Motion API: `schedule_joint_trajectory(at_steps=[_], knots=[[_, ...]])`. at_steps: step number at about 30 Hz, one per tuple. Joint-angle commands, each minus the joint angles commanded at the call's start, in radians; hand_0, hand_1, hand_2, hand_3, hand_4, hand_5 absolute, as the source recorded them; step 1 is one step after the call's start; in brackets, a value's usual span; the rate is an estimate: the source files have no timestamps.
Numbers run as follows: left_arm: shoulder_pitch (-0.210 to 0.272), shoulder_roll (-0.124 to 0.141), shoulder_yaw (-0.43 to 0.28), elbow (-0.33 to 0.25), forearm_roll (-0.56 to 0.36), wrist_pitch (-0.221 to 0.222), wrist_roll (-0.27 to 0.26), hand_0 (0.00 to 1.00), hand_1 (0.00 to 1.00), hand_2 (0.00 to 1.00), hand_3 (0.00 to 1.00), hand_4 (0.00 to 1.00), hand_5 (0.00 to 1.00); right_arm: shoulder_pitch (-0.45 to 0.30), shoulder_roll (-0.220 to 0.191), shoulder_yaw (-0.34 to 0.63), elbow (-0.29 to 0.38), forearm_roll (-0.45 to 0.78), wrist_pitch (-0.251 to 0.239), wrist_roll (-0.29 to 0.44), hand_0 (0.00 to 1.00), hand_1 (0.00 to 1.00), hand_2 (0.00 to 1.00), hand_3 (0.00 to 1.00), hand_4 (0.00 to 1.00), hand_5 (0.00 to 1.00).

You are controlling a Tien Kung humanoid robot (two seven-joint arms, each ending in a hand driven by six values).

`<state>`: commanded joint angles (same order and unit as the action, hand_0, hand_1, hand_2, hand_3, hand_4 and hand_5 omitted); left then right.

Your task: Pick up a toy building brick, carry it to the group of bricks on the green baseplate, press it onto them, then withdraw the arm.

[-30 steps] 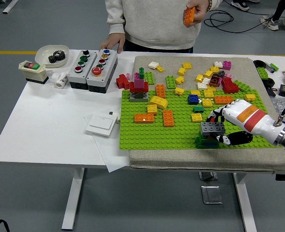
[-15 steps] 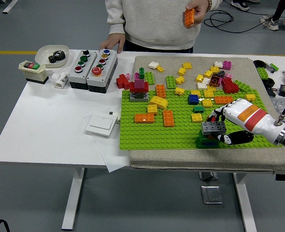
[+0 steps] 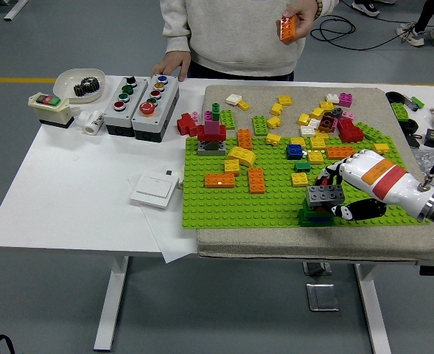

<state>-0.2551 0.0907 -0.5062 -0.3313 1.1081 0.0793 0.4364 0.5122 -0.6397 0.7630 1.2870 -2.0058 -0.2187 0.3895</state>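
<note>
Right hand, lower right | fingers clamp grey brick atop small stack on green baseplate | seating press judged underway | left hand absent

**No readable lettering anywhere**

From where I stand, nothing can be read; the button boxes on the counter show coloured caps but no legible labels; the white switch plate is blank; the bricks carry only studs.
</note>
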Motion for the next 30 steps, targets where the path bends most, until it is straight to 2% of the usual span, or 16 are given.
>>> schedule_joint_trajectory(at_steps=[23, 24, 29, 30], knots=[[0.000, 0.001, -0.005, -0.002, 0.010, -0.004, 0.002, 0.645, 0.709, 0.731, 0.580, 0.653, 0.649, 0.001, -0.001, 0.000, 0.004, 0.004, -0.002, -0.002, 0.368, 0.462, 0.521, 0.564, 0.808, 0.313], [0.000, 0.001, -0.005, -0.002, 0.011, -0.005, 0.002, 0.646, 0.709, 0.731, 0.580, 0.653, 0.649, 0.002, -0.001, 0.000, 0.005, 0.005, -0.002, -0.002, 0.370, 0.475, 0.539, 0.603, 0.852, 0.345], [-0.001, 0.002, -0.004, -0.002, 0.010, -0.004, 0.002, 0.646, 0.709, 0.731, 0.580, 0.653, 0.649, 0.003, 0.000, -0.003, 0.008, 0.009, -0.003, -0.001, 0.370, 0.475, 0.539, 0.603, 0.852, 0.345], [-0.001, 0.002, -0.004, -0.002, 0.010, -0.004, 0.002, 0.646, 0.710, 0.731, 0.580, 0.653, 0.649, 0.002, 0.000, -0.004, 0.009, 0.010, -0.003, -0.001, 0.380, 0.489, 0.566, 0.667, 0.902, 0.374]])
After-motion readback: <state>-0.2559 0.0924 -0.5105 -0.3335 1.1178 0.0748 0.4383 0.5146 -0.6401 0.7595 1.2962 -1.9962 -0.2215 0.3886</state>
